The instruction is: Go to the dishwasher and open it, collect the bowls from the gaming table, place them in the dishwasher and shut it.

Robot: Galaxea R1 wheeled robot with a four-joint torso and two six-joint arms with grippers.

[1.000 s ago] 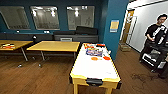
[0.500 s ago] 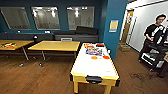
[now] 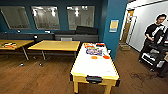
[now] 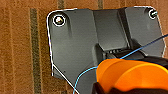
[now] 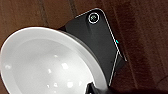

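Observation:
The gaming table [image 3: 93, 68] stands ahead of me, end on: white top, yellow rim, dark slot [image 3: 94, 79] in its near end. At its far half lie two small orange round things [image 3: 94, 57] and a colourful box [image 3: 94, 51]. In the left wrist view an orange bowl [image 4: 132, 75] hangs over my dark grey base, with my left gripper [image 4: 117, 89] shut on its rim. In the right wrist view a large white bowl [image 5: 45, 67] is held the same way by my right gripper [image 5: 98, 90]. The dishwasher is out of view.
Two yellow-topped tables [image 3: 56, 45] [image 3: 12, 43] stand to the left of the gaming table. A blue pillar [image 3: 112, 27] rises behind it on the right. A person [image 3: 155, 35] with a dark rig cart [image 3: 152, 58] stands at the right. Wood floor lies between.
The whole head picture has shifted only slightly. Nothing on the gaming table has moved.

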